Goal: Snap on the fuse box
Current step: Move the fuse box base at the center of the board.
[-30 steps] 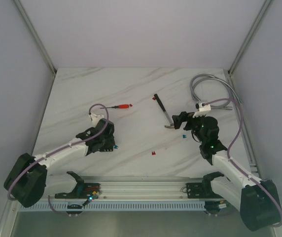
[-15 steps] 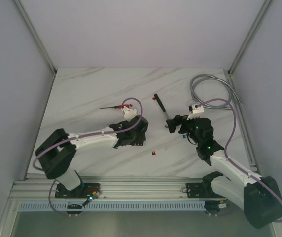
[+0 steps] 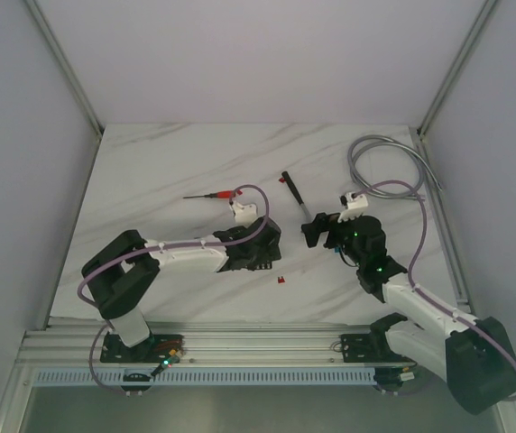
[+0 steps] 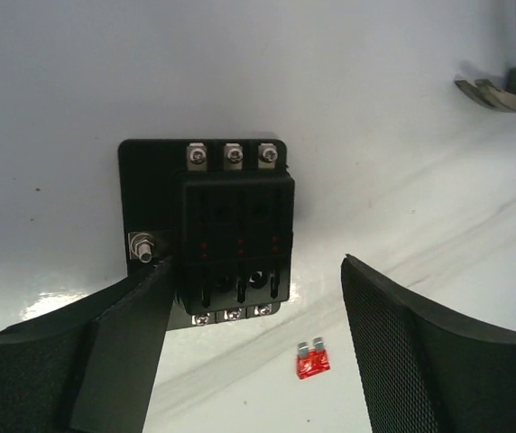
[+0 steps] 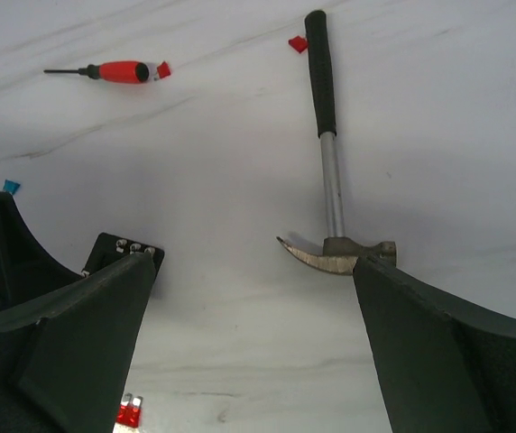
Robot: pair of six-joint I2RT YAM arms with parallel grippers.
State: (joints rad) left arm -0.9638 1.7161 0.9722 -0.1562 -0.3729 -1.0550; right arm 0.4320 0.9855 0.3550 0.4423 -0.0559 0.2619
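Note:
The fuse box (image 4: pixel 231 230) is a black block on a black base plate with small silver screws, lying flat on the white marble table. My left gripper (image 4: pixel 257 262) is open over it. Its left finger (image 4: pixel 123 343) overlaps the box's lower left corner, and the right finger (image 4: pixel 420 361) stands apart from the box. In the top view the left gripper (image 3: pixel 270 245) hides the box. A corner of the fuse box (image 5: pixel 118 253) shows in the right wrist view. My right gripper (image 5: pixel 253 262) is open and empty, just right of centre (image 3: pixel 313 230).
A hammer (image 5: pixel 330 135) lies ahead of the right gripper, its head by the right finger. A red-handled screwdriver (image 3: pixel 217 195) lies further back. Loose red fuses (image 4: pixel 312 359) (image 3: pixel 281 179) and a blue fuse (image 5: pixel 10 187) lie about. A grey cable (image 3: pixel 384 162) coils at back right.
My left arm has swung from the left side to the table's centre and its jaws have opened wider. My right gripper has shifted slightly left toward the hammer head.

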